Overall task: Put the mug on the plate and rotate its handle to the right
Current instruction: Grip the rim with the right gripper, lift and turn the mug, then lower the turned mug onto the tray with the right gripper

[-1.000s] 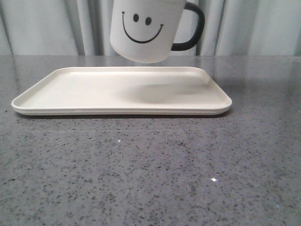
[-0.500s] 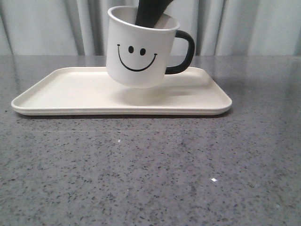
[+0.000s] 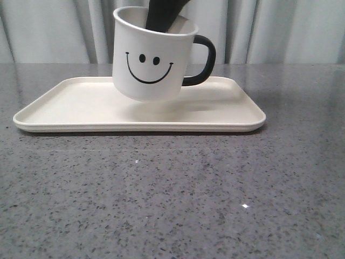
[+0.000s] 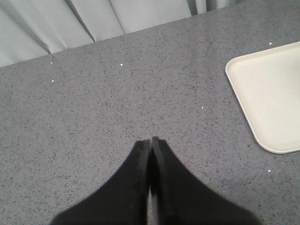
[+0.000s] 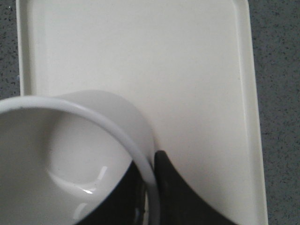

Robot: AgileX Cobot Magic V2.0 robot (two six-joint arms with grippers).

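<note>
The white mug [image 3: 153,56] with a black smiley face hangs tilted just above the cream plate [image 3: 70,102]; I cannot tell whether its base touches the plate. Its black handle [image 3: 202,59] points right in the front view. My right gripper [image 5: 150,176] is shut on the mug's rim [image 5: 136,157], one finger inside the mug and one outside; a dark finger shows inside the mug [image 3: 161,13]. The plate fills the right wrist view [image 5: 187,70]. My left gripper [image 4: 150,140] is shut and empty over bare tabletop, left of the plate's corner [image 4: 269,93].
The grey speckled table [image 3: 172,194] runs to a pale curtain [image 3: 291,32] at the back.
The mug has come down from high above the plate to just over it and has shifted left. Its handle still points right. The gripper finger has come into the front view.
</note>
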